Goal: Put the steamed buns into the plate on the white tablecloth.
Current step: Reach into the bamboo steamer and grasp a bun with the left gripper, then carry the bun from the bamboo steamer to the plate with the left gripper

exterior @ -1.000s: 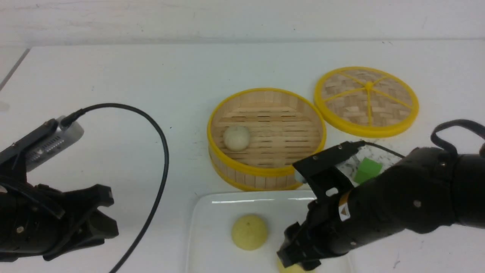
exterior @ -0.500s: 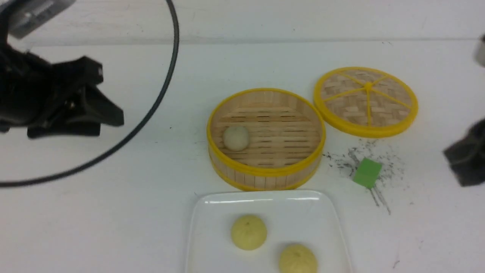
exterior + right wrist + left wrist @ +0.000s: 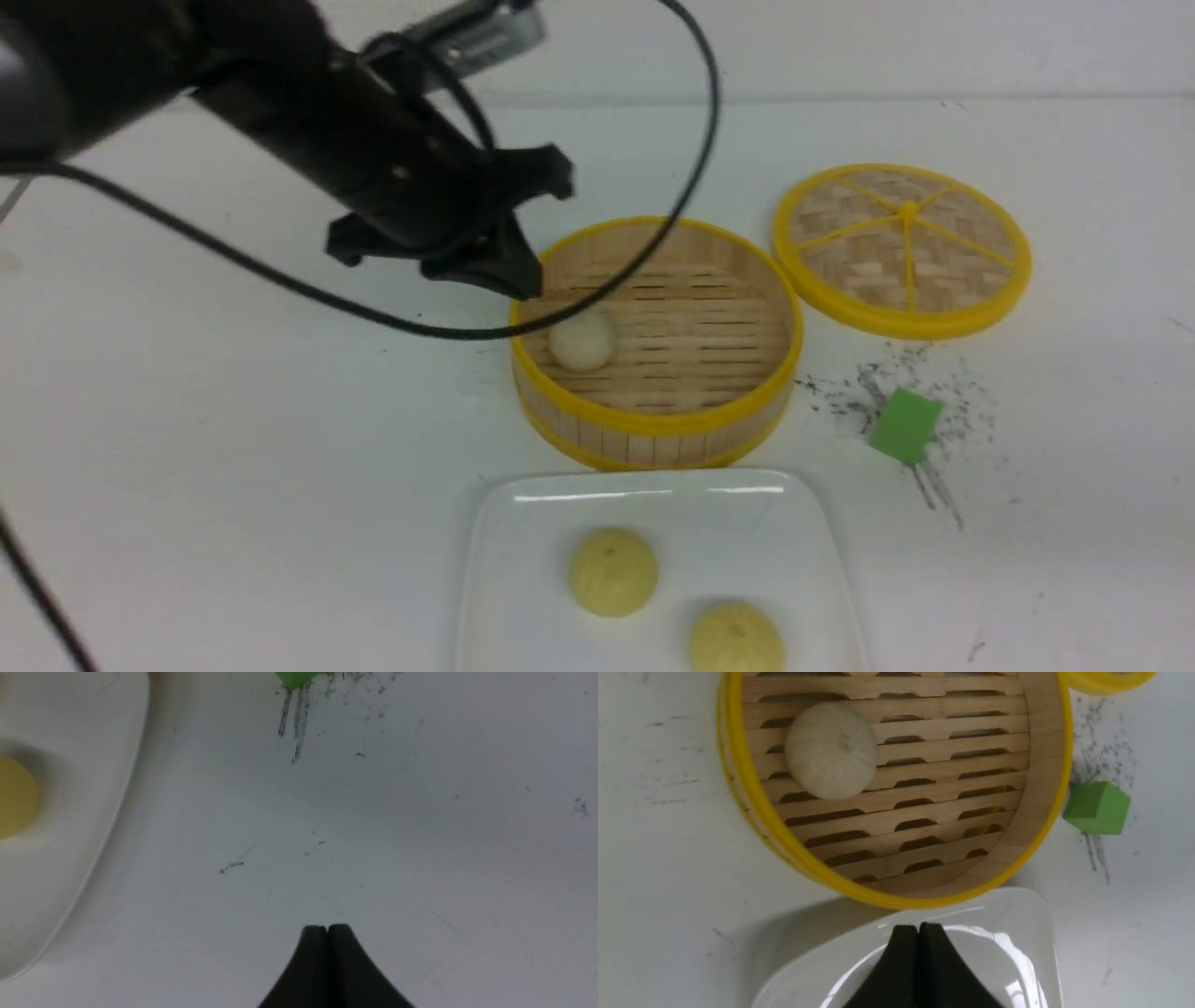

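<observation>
An off-white steamed bun (image 3: pixel 582 339) lies in the left part of the round bamboo steamer (image 3: pixel 653 425). Two pale yellow buns (image 3: pixel 613 570) (image 3: pixel 736 637) lie on the white square plate (image 3: pixel 523 532) on the white tablecloth (image 3: pixel 233 420). My left gripper (image 3: pixel 525 283) hangs above the steamer's left rim, close to the off-white bun. In the left wrist view its fingertips (image 3: pixel 919 927) are pressed together and empty, with the bun (image 3: pixel 831 751) apart from them. My right gripper (image 3: pixel 327 928) is shut and empty over bare cloth beside the plate (image 3: pixel 84 788); it is out of the front view.
The woven lid (image 3: pixel 903 248) lies right of the steamer. A green cube (image 3: pixel 904 426) sits on dark speckled marks right of the steamer and shows in the left wrist view (image 3: pixel 1097 807). The left arm's black cable (image 3: pixel 653 233) loops over the steamer.
The right arm left the second yellow bun on the plate and withdrew out of the front view. The left arm rose and swung right, to above the steamer's left rim.
</observation>
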